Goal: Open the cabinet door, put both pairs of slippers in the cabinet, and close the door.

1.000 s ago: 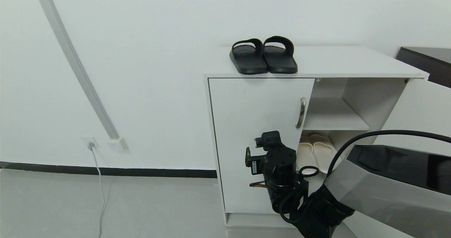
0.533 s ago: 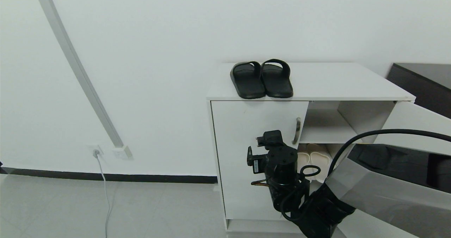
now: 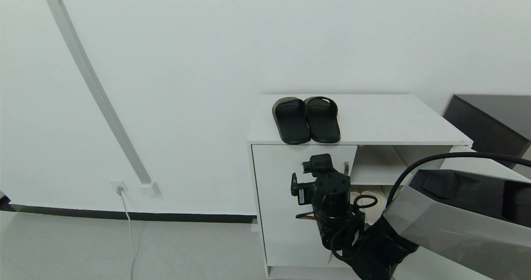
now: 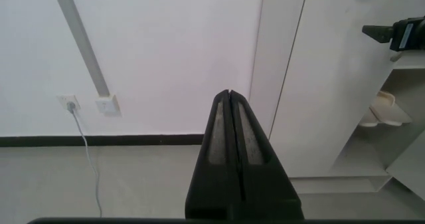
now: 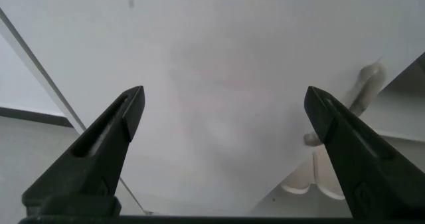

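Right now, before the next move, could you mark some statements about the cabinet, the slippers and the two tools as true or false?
1. The black slippers lie on top of the cabinet. True.
2. The white slippers are on the floor. False: they lie inside the cabinet.
3. The right tool is open. True.
4. The left tool holds a slipper. False: it is shut on nothing.
5. Both doors are shut. False: the right door stands open; the left door is shut.
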You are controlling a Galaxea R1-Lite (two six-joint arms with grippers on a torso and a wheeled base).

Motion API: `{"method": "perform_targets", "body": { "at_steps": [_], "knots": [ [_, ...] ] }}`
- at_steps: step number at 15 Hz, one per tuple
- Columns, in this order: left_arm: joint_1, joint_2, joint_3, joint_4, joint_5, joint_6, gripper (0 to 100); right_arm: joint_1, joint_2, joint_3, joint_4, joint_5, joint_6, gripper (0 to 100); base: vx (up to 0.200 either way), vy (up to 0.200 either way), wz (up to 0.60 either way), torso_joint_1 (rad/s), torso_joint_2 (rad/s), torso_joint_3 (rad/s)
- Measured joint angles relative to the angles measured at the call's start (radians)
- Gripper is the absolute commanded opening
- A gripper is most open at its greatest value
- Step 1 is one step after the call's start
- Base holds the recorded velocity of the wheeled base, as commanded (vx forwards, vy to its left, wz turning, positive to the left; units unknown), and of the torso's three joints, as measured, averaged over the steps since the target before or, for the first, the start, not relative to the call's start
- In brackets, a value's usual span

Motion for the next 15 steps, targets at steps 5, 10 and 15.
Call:
{"method": "perform_targets", "body": {
  "at_steps": [5,10,15],
  "knots": [
    [-0.001,0.0,0.0,0.0,0.0,-0.001,0,0.0,0.0,0.0,-0.001,-0.002,0.0,100,0.0,0.0,0.0,0.255,-0.58,-0.328],
    [-0.001,0.0,0.0,0.0,-0.001,-0.003,0,-0.014,-0.003,0.0,-0.085,0.01,-0.069,100,0.0,0.0,0.0,0.155,-0.33,-0.184],
    [-0.001,0.0,0.0,0.0,-0.001,-0.002,0,-0.043,-0.037,-0.051,0.025,0.013,-0.075,100,0.0,0.0,0.0,0.0,0.0,0.0]
  ]
}}
